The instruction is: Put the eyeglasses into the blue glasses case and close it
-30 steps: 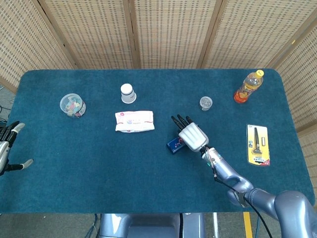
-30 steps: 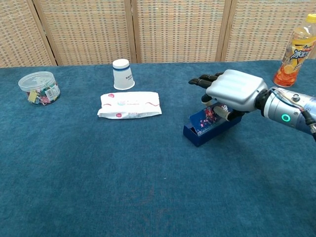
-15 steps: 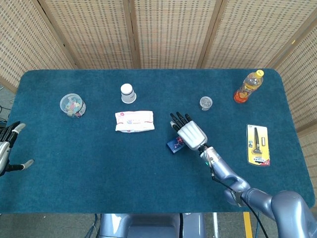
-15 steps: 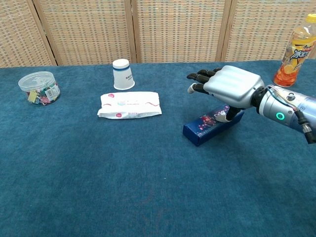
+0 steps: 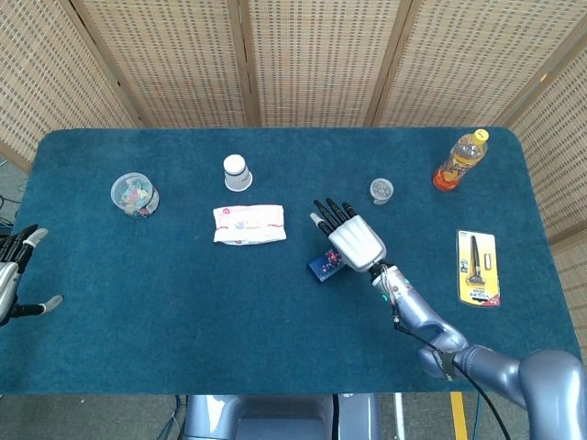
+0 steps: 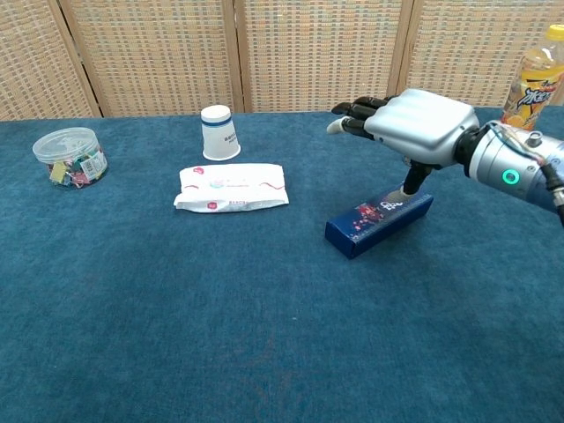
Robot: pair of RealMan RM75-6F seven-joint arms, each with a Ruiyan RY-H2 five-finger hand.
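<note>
**Right hand over the closed blue case**

The right hand's fingers (image 6: 354, 109) are spread and hold nothing; the right hand (image 6: 414, 125) hovers above the blue glasses case (image 6: 379, 224), whose lid lies shut on the desk (image 6: 264, 335). Only its thumb reaches down toward the lid. The left hand (image 5: 13, 272) rests open at the desk's edge.

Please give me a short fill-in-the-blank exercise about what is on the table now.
1. The lid of the blue case is now ____.
2. The white cup stands ____ down.
3. The wipes pack lies in front of the ____.
4. The bottle holds an ____ drink.

Missing words: closed; upside; cup; orange
</note>
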